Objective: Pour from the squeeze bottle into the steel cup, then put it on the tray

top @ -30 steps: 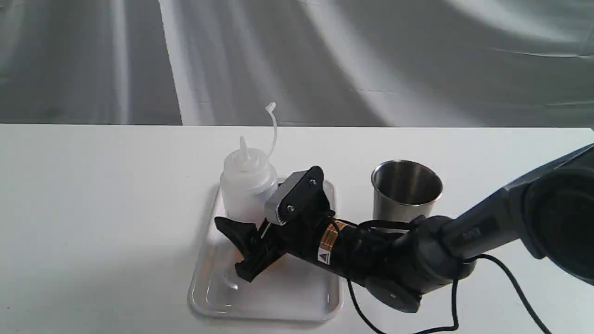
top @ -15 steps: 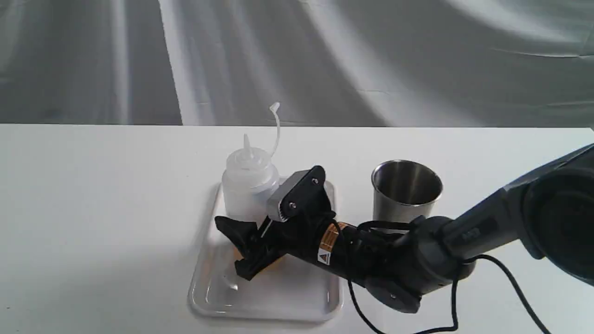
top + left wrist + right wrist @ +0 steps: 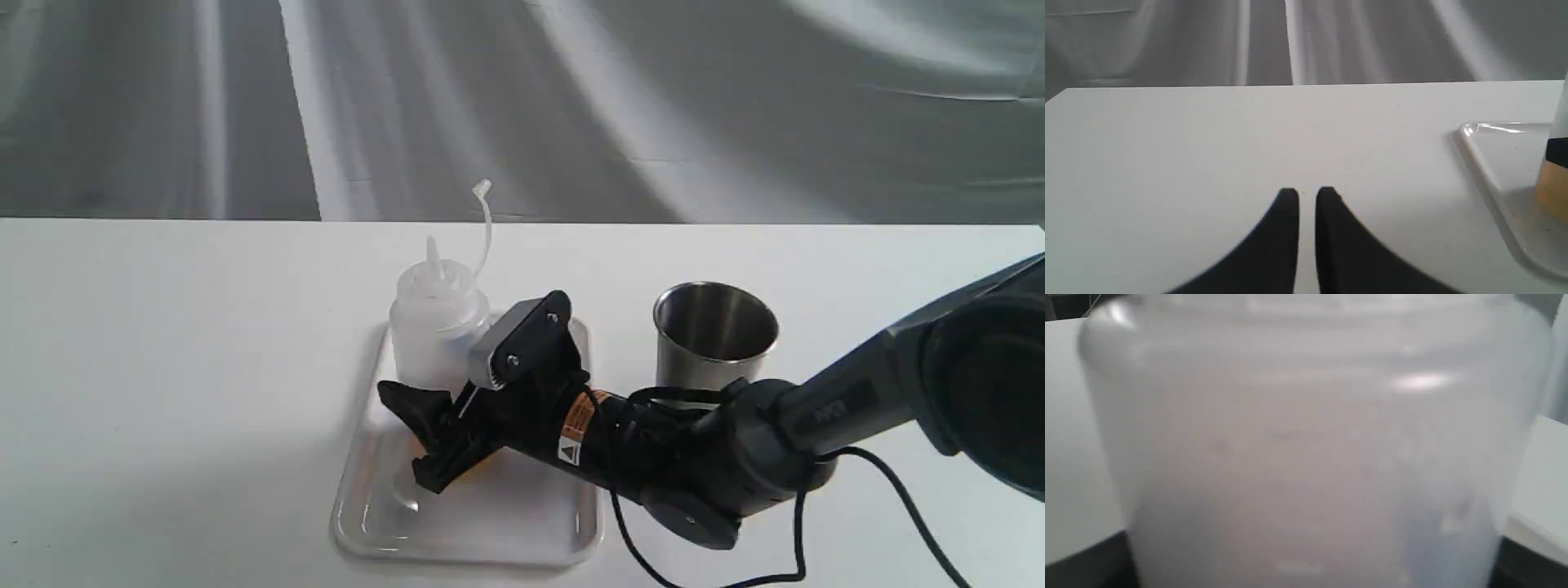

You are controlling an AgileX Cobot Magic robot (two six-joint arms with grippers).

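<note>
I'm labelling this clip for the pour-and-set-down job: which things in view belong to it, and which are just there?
Belongs to the job:
squeeze bottle, standing on the tray; steel cup, beside the tray; right gripper, around the bottle's lower part.

Just there:
left gripper, over the table; grey cloth backdrop; black cable.

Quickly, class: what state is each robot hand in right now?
Left hand: closed, holding nothing.
Right hand: closed on the squeeze bottle, which stands on the tray.
</note>
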